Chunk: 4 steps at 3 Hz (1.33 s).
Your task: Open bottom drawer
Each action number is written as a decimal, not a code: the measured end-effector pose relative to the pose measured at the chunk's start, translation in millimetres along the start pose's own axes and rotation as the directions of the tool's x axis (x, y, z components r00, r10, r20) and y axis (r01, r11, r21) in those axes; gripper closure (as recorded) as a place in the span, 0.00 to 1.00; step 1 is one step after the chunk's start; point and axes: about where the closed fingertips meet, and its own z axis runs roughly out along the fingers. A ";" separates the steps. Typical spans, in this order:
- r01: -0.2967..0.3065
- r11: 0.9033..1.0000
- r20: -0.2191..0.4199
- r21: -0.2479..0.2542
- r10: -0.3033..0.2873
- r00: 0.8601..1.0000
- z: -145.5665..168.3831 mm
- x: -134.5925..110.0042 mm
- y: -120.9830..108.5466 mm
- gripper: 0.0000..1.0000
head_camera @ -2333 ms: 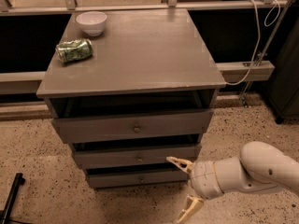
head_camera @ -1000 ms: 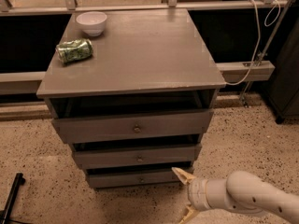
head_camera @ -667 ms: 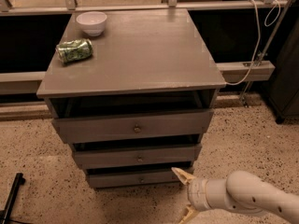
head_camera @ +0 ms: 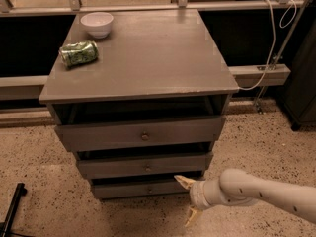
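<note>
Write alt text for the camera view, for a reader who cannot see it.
The robot's gripper, fingers spread open, sits low at the right end of the bottom drawer, the lowest of three in a grey-brown cabinet. Near the cabinet top's far left corner are a white bowl and a green can lying on its side.

Gripper (head_camera: 187,199) sinks from middle drawer (head_camera: 113,167) height; its 2 spread fingers (head_camera: 181,181) now sit at the right end of the bottom drawer (head_camera: 133,189).
</note>
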 end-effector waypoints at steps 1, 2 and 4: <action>-0.004 0.997 -0.059 -0.075 0.000 0.998 52.0 46.9 -0.9 0.00; -0.066 0.993 -0.118 -0.100 0.054 0.992 81.5 95.2 11.0 0.00; -0.151 0.985 -0.018 -0.080 0.150 0.989 123.1 133.7 21.0 0.00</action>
